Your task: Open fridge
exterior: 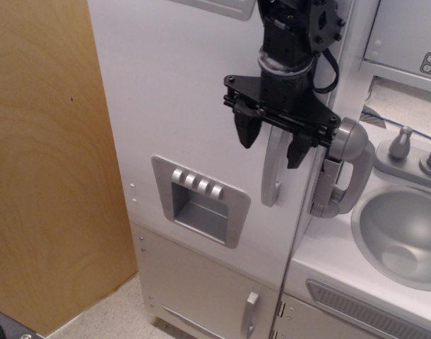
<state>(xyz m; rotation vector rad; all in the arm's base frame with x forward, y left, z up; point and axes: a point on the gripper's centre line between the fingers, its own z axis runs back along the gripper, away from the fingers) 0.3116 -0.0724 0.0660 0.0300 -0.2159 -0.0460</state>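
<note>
The silver-grey toy fridge (180, 92) fills the middle of the view, its big door shut. The door carries a curved vertical silver handle (272, 180) near its right edge and a recessed dispenser (200, 200) with a row of buttons. My black gripper (272, 140) hangs from above in front of the handle's upper part. Its two fingers (245, 129) stand apart on either side of the handle, which runs between them. I cannot tell whether the fingers touch it. The handle's top is hidden behind the gripper.
A smaller lower door (208, 289) with a short handle (250, 313) sits under the big door. A grey phone handset (346, 169) hangs just right of the gripper. A grey sink (403, 233) with a tap lies at the right. A wooden panel (46, 162) stands at the left.
</note>
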